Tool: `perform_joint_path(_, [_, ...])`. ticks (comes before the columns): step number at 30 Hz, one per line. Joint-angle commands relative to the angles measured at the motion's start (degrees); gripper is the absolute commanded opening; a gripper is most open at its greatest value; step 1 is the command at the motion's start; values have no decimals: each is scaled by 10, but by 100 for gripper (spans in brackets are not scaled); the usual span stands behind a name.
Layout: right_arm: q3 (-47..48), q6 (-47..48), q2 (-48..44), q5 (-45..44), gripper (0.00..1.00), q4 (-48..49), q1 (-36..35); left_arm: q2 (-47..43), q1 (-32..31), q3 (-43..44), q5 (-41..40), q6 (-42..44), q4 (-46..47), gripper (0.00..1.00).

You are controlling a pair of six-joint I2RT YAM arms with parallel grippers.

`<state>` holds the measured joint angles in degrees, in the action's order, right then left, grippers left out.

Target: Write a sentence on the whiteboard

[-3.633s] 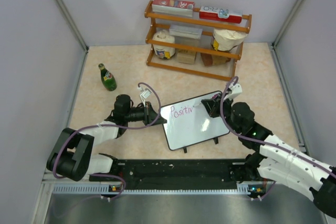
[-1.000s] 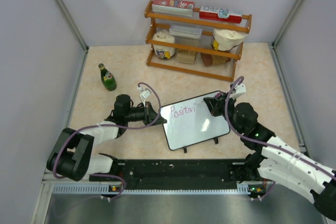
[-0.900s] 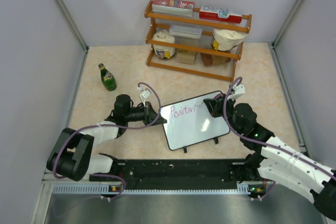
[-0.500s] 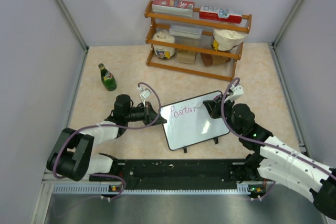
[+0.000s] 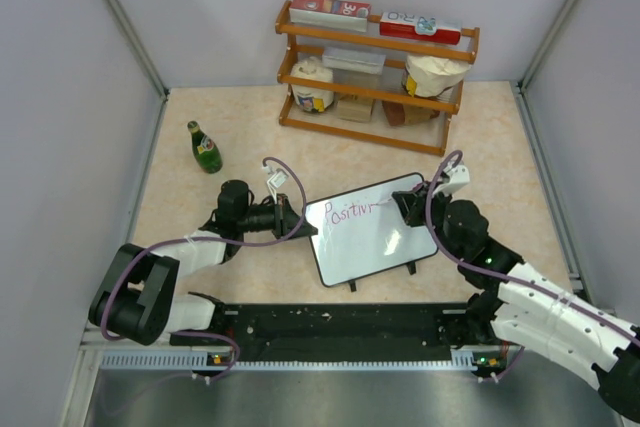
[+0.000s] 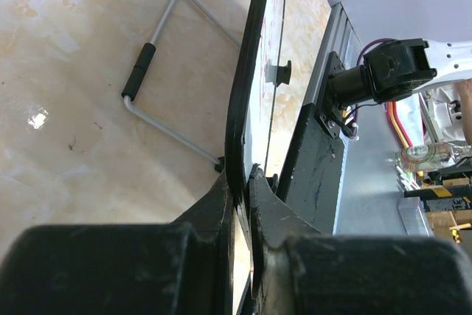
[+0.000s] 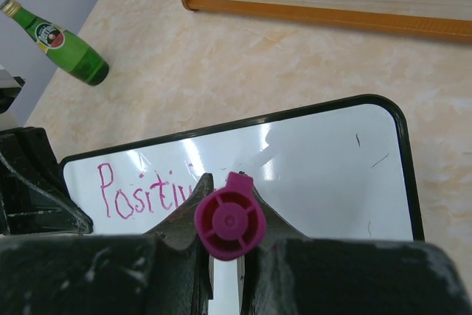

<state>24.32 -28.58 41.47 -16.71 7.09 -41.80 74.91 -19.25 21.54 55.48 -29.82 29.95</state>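
Note:
The whiteboard (image 5: 372,239) stands tilted on the table in front of both arms. My left gripper (image 5: 305,230) is shut on its left edge, and the left wrist view shows the black frame (image 6: 245,101) pinched between the fingers of that gripper (image 6: 242,182). My right gripper (image 5: 406,206) is shut on a purple-pink marker (image 7: 230,225), held tip-down against the board's upper right part. The sentence (image 5: 350,213) is one pink line near the top. In the right wrist view this lettering (image 7: 140,191) reads "Positiv", its end hidden behind a finger of the right gripper (image 7: 227,191) over the board (image 7: 332,175).
A wooden shelf rack (image 5: 375,72) with boxes and bags stands at the back. A green bottle (image 5: 206,147) stands at the far left. The board's wire stand (image 6: 158,79) rests on the table behind it. A black rail (image 5: 340,327) runs along the near edge.
My right gripper has shifted slightly to the right along the board with the marker. The pink line has grown by a stroke or two. The left gripper has not moved.

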Motion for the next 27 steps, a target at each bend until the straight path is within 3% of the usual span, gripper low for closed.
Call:
perform_joint_path(1, [1,8,-6,-28,0,-16,10,7,-3,-1,-40,53,-11,0])
perform_joint_path(27, [34,1,21,4,0,48,11,7,-3,-1,-39,54,-12,0])
